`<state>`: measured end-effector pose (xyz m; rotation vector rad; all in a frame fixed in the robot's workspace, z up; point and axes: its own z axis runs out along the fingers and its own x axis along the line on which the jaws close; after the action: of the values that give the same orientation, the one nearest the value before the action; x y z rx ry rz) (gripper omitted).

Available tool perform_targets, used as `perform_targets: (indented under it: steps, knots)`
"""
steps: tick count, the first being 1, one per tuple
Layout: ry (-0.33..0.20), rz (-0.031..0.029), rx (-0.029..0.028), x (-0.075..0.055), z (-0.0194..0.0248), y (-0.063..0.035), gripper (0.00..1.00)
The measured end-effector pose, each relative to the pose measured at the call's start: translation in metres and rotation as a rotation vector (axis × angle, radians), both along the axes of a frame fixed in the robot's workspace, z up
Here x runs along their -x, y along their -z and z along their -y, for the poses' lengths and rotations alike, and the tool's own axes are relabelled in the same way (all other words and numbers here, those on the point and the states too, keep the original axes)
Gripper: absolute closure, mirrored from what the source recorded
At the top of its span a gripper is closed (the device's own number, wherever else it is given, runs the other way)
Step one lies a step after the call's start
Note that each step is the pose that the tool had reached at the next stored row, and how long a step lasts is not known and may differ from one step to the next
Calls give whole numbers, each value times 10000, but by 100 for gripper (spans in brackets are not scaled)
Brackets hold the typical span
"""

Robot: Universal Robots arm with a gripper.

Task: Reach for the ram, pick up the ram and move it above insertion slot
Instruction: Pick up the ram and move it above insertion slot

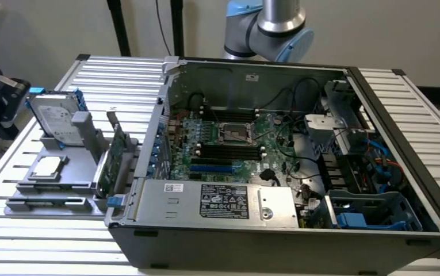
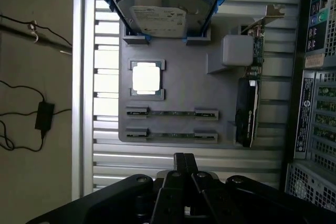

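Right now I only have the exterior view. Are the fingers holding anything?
Observer: No. In the wrist view the fingers are shut, with nothing between them.
Operator: Where's the ram relative to them?
Observer: The ram stands on edge in the long holder of the grey fixture nearest the fingers. There is no contact between the two.

Ram (image 2: pixel 172 114) edge-on (faces hidden), arm (image 1: pixel 281 26) cut off at edge
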<state>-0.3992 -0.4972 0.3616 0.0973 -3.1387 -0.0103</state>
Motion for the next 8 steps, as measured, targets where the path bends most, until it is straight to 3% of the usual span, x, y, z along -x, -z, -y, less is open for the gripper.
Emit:
perform_targets:
  steps: [8]
  knots:
    - [-1455,-1,0,0,0,0,89]
